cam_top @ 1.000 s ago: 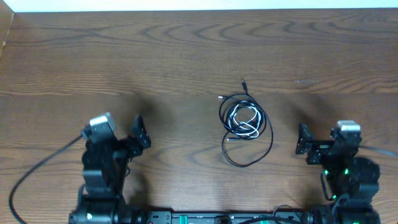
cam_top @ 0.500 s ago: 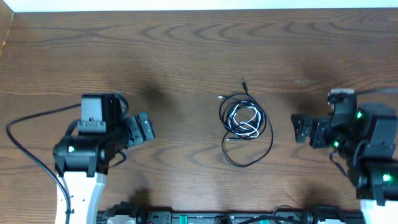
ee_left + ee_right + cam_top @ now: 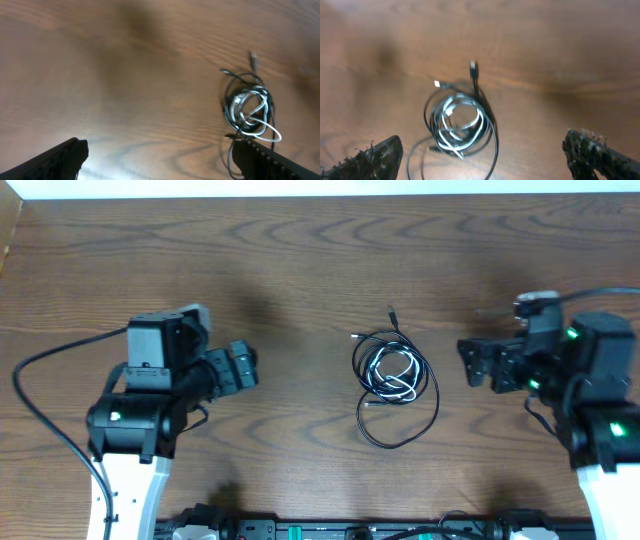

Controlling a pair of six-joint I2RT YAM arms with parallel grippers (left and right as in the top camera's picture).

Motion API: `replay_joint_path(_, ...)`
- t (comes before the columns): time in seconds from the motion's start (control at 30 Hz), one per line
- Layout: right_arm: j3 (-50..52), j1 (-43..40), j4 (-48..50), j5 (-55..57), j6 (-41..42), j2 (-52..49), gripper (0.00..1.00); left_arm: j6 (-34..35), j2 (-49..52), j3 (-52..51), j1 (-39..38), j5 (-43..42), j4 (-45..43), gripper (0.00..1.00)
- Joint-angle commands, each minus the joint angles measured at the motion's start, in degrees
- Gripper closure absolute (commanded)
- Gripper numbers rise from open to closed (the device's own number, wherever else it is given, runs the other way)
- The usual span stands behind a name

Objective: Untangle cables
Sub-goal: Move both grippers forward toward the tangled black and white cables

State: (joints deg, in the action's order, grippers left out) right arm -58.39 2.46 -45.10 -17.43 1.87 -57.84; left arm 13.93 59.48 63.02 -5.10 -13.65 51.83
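Standing wide and empty, the left tool [image 3: 248, 367] and right tool [image 3: 465, 363] flank the tangle mid-bench: a white cable [image 3: 405, 392] coiled inside a black cable [image 3: 433, 405]. Both look light, limp and thin, likely to drag each other. The plug ends [image 3: 391, 310] or the outer black loop seem the best holds. The bench [image 3: 300, 260] lies bare around them, its edges well away.

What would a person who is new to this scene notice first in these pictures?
A tangle lies in the middle of the wooden table: a black cable and a white cable looped together. On either side, the left tool and the right tool face it, both open, neither touching the cables.
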Motion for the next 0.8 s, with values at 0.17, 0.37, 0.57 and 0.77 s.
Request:
replay_joint_path(0.17,-0.8,11.4,0.0,7.4,-6.4,-14.6,0.19,-7.5,2.4,1.0,-12.9,2.4,-3.3,0.02)
replay_joint_path(0.37,-0.8,14.9,3.9,14.3,-4.5,-23.6,0.36,-7.5,5.7,1.0,-16.2,3.6,-3.3,0.02)
replay_joint_path(0.57,-0.8,14.9,8.3,14.1,-4.0,-30.4,0.33,-7.5,7.8,1.0,-16.2,3.7,-3.4,0.02)
replay_joint_path(0.77,-0.8,14.9,10.3,14.1,-4.0,-36.1,0.35,-7.5,9.0,1.0,-16.2,3.7,-3.4,0.02)
